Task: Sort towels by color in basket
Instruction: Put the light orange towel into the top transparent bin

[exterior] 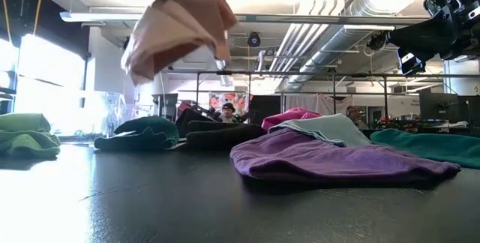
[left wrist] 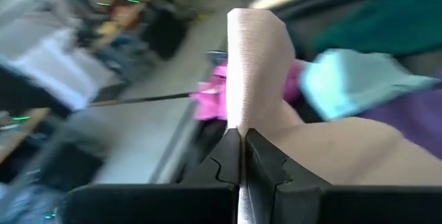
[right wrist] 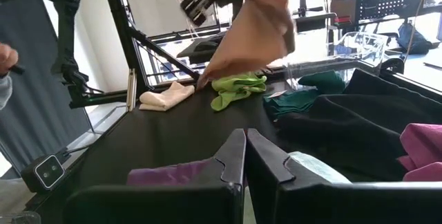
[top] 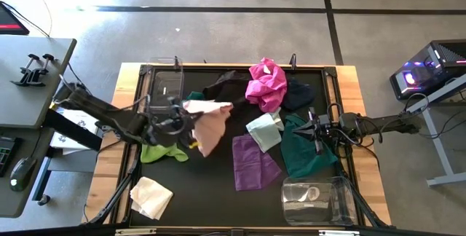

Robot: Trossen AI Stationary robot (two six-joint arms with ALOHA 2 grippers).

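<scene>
Left gripper point(top: 191, 116), clamped on a soft peach cloth towel point(top: 210, 125) lifted above the crumpled lime green towel point(top: 163, 151); right gripper point(top: 314, 129) closed, empty; the thin pinch risks slipping, dropping the cloth.

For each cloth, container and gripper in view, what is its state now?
Peach cloth: lifted, hanging from left gripper.
Left gripper: fingers shut on it.
Right gripper: fingers shut, empty, above the dark teal cloth.
Purple cloth: lying flat.
Magenta cloth: crumpled heap.
Lime green cloth: crumpled.
Cream cloth: folded, apart.
Clear plastic bin: upright, no cloth inside.
</scene>
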